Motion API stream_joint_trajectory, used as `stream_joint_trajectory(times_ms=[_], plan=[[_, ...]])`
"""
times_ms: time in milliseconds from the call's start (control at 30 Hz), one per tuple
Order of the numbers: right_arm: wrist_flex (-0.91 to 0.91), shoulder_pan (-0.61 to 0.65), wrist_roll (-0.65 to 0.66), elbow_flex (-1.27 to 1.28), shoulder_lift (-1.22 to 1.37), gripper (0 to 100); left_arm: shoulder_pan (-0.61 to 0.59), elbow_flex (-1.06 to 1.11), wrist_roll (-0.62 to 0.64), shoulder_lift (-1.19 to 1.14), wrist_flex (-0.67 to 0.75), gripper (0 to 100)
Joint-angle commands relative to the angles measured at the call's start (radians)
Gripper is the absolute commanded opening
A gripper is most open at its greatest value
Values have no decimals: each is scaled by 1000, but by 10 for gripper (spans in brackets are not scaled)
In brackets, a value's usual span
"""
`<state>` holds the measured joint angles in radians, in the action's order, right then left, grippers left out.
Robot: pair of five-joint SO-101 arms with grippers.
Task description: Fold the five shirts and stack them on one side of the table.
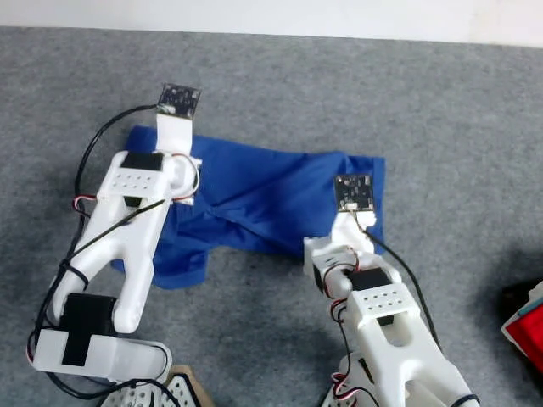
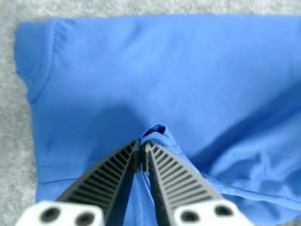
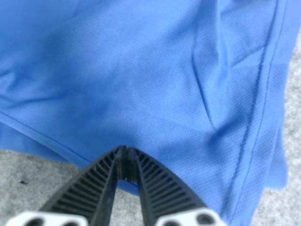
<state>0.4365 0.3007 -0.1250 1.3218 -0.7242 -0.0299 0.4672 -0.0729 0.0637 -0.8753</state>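
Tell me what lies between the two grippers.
Rumpled blue shirt: in the high view it spans from the left gripper to the right gripper, both pinching it.

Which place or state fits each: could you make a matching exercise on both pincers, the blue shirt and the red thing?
1 left pincer
2 right pincer
3 blue shirt
4 red thing

A rumpled on the grey table
B shut on the shirt's edge
C at the high view's right edge
D shut on a raised pinch mid-shirt

Pairs: 1-D; 2-B; 3-A; 4-C
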Motion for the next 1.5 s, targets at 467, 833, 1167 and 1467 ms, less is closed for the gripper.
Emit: stream_joint_trajectory(times_ms=[467,833,1167,1467], plan=[[-18,-12,38,-5,-13,7,-13,-61,-6,65,-275,284],[-18,-12,38,-5,-13,7,-59,245,-12,343,-261,168],[-18,-12,40,-5,-13,7,-59,387,-12,343,-80,85],[-18,-10,41,-5,-13,7,-58,384,-74,351,-141,85]])
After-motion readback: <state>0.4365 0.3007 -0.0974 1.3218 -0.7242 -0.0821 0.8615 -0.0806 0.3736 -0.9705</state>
